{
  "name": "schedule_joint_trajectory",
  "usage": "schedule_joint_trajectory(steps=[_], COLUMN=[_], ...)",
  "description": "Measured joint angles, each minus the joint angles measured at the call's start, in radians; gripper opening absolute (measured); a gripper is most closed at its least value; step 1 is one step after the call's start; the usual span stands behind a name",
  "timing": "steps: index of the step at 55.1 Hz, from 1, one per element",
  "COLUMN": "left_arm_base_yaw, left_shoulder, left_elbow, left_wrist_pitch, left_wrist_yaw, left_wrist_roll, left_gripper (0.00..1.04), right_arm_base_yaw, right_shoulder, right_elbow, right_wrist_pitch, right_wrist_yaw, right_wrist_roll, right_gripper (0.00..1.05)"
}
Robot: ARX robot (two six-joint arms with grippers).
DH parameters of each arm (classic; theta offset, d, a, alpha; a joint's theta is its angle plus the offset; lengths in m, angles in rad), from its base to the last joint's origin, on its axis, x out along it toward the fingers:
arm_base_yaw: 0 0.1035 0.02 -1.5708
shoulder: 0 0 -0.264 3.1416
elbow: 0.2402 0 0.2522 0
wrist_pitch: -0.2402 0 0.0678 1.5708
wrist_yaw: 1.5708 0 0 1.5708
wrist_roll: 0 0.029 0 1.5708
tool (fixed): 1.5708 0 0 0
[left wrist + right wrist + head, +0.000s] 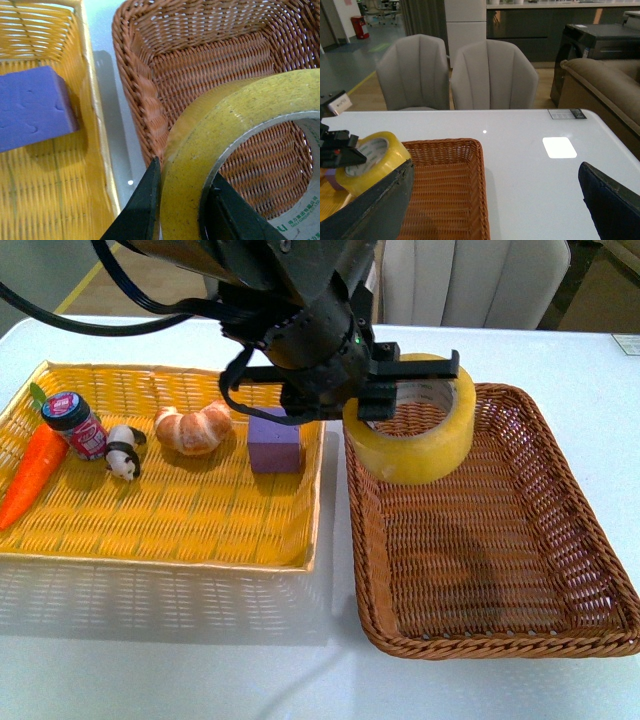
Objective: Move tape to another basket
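The tape [412,422], a wide yellowish roll with a white printed core, hangs in the air over the far left corner of the brown wicker basket [590,530]. My left gripper [385,388] is shut on its wall, one finger outside and one inside the ring. The left wrist view shows the tape [200,150] pinched between the black fingers [145,205], above the basket [145,100] rim. The right wrist view shows the tape [375,160] and the basket [455,190]. My right gripper [495,200] is open and wide apart above the table, holding nothing.
The bright yellow woven tray [200,540] lies left of the brown basket. It holds a carrot [30,475], a small jar [76,424], a panda toy [124,451], a croissant [194,428] and a purple block [273,440]. Grey chairs [470,75] stand behind the white table [540,175].
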Motion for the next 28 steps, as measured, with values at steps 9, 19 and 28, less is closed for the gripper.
schedule_joint_trajectory(steps=[9, 19, 28], left_arm_base_yaw=[-0.041, -0.071, -0.097], left_shoulder=[0.037, 0.054, 0.057], left_elbow=[0.024, 0.034, 0.034], left_wrist_pitch=[-0.014, -0.017, -0.024], left_wrist_yaw=[-0.004, 0.013, 0.039], left_wrist_roll=[-0.011, -0.028, -0.042], left_gripper=[0.16, 0.16, 0.17], right_arm_base_yaw=[0.000, 0.000, 0.000], right_shoulder=[0.000, 0.000, 0.000], right_elbow=[0.000, 0.000, 0.000], right_wrist_pitch=[0.000, 0.000, 0.000], right_wrist_yaw=[0.000, 0.000, 0.000], right_wrist_roll=[0.000, 0.000, 0.000], right_gripper=[0.96, 0.96, 0.96])
